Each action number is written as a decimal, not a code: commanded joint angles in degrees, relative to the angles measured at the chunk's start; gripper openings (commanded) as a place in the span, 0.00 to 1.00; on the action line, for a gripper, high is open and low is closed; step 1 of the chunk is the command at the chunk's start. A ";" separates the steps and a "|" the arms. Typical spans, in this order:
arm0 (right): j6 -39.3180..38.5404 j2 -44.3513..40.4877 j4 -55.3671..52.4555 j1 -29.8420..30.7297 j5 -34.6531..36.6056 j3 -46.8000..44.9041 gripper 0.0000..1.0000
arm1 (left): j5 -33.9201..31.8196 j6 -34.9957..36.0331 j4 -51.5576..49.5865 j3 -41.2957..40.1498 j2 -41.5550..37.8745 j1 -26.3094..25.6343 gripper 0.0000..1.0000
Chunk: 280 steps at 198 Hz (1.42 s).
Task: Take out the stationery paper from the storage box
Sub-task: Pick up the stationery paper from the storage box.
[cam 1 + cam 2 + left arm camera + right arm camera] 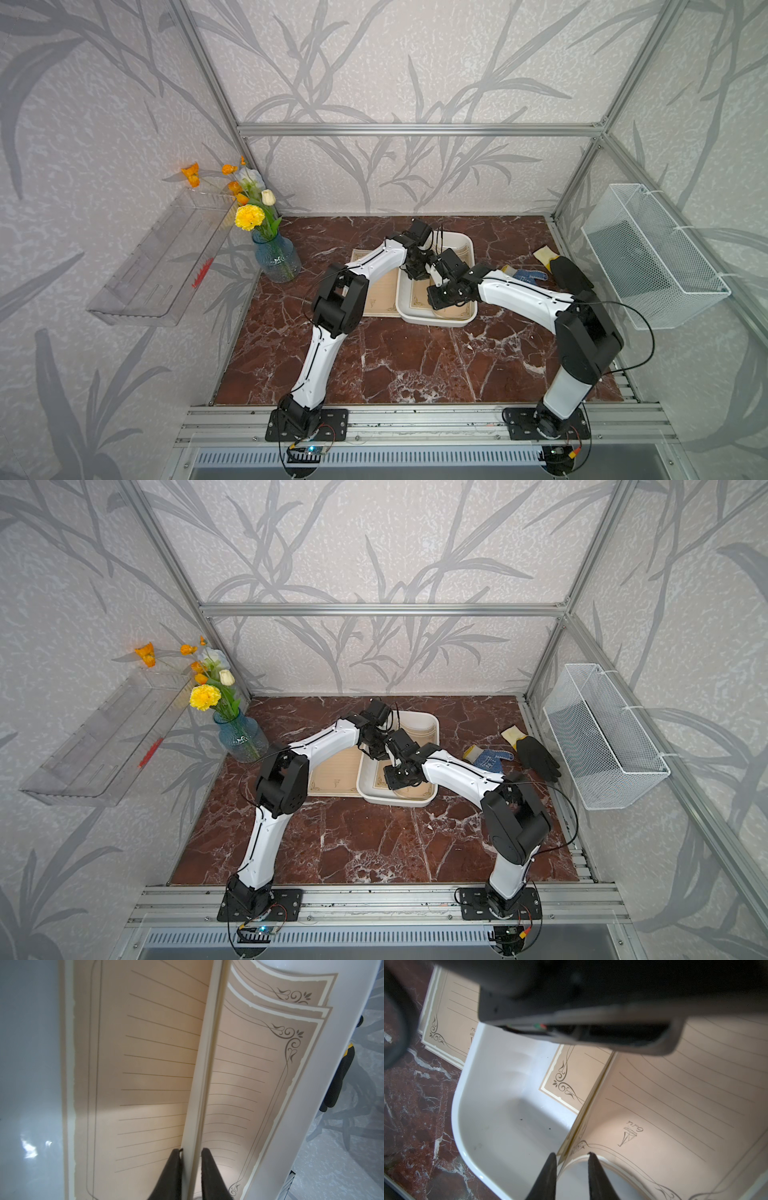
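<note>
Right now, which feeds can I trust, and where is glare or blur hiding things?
Left wrist view: sharp on the stationery paper, glare patches on the storage box wall. Right wrist view: the blurred left arm blocks much of the frame. In both top views: evenly lit, in focus.

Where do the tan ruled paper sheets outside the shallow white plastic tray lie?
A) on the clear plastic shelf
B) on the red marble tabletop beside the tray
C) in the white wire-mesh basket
B: the tan ruled sheets lie flat on the red marble tabletop, beside the shallow white tray.
</note>
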 commanded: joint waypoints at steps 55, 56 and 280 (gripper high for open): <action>0.16 -1.44 -4.78 -0.94 -0.22 -2.80 0.26 | 1.68 -0.36 0.85 -0.15 -2.97 0.41 0.20; 0.15 -1.44 -4.80 -0.94 -0.20 -2.84 0.25 | 1.68 -0.34 0.88 -0.14 -2.97 0.45 0.20; -3.54 -5.92 -2.63 -0.59 0.37 -2.23 0.00 | 0.71 1.08 -2.03 1.74 -2.52 0.87 0.42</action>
